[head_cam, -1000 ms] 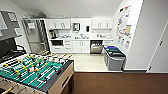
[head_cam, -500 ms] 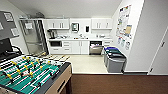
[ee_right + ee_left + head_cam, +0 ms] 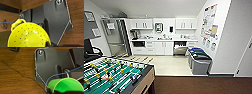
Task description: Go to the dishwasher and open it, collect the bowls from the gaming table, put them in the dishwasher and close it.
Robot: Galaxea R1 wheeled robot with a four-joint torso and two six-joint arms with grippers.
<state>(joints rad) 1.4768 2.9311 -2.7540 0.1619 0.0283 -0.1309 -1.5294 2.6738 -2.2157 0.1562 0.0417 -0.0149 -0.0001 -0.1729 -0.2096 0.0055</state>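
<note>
Foosball table [image 3: 114,77] near left; bins [image 3: 199,61] right, against wall; dishwasher [image 3: 180,50] open under far counter [image 3: 164,40], behind bins.

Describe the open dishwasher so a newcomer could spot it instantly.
Look at the white kitchen counter on the far wall. Below it, toward the grey bins, the dishwasher has its door hanging open on a dark interior; the cabinet fronts beside it are white and closed.

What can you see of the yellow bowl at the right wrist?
The yellow bowl is bright, glossy plastic by its look, round, and dotted with small dark holes like a colander. A looped handle sticks out from its rim. We see its inner, hollow side, tilted. It sits close to the wrist camera, over brown wood-look floor. A dark part meets its edge low in the right wrist view; the grip itself is hidden.
</note>
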